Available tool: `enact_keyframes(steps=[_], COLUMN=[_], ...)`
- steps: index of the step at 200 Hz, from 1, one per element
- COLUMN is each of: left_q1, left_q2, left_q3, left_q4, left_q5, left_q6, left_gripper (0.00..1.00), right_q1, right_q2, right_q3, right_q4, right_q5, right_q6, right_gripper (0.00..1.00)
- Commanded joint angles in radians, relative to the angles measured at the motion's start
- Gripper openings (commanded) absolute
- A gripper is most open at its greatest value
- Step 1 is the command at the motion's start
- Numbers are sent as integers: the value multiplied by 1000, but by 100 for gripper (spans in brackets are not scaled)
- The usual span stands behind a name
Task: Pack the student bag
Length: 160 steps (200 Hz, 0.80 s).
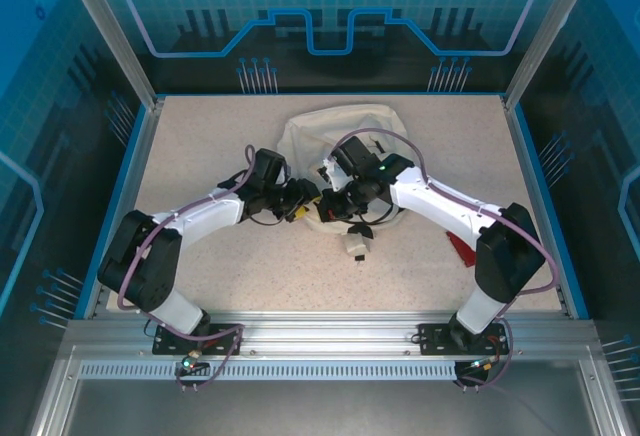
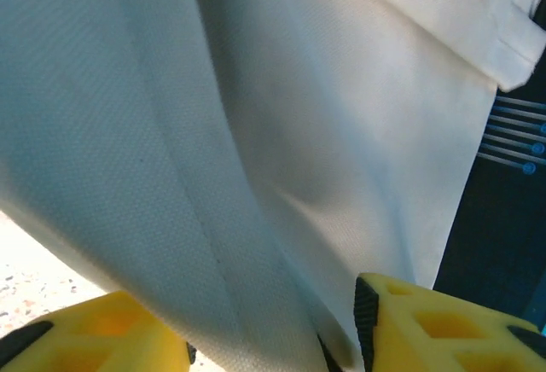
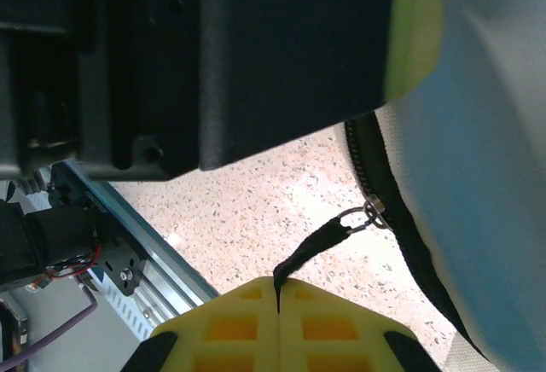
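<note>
**Bag's near edge hidden**

The bag (image 1: 340, 131) lies far-centre on the surface (image 1: 200, 146), its near edge hidden behind the arms (image 1: 440, 201). Left fingers (image 2: 426, 321) stand released, astride its loose cloth. Right fingers (image 3: 239, 325) are clenched on the zip pull (image 3: 311, 248).

Speckled table (image 1: 200, 156) beneath student bag (image 1: 335, 128)

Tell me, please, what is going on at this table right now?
Two robot arms are working on the cream student bag in the middle of the table. The right gripper is shut on the black zipper pull strap. The left gripper has its fingers apart, with a fold of the bag's fabric between them.
</note>
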Motion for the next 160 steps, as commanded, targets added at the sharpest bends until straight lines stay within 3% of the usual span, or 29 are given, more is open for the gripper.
enact_keyframes(steps=[1,52,95,160], left_q1=[0,5,26,74], left_q2=[-7,-19,-19,-38], left_q3=[-14,-14,-30,-57], left_q4=[-20,-71,-85,-104], left_q5=[-51,-146,-174,-199], left_q6=[-3,25,36,63], left_gripper=[42,15,9,1], right_q1=[14,33,44,50], right_q2=[-26,-25,-34,-53], right_q3=[-9,51,95,102], right_q4=[-53,-194,-301,-391], right_q5=[33,247,448,616], right_q6=[-14,-12,12,59], right_gripper=[0,0,0,0])
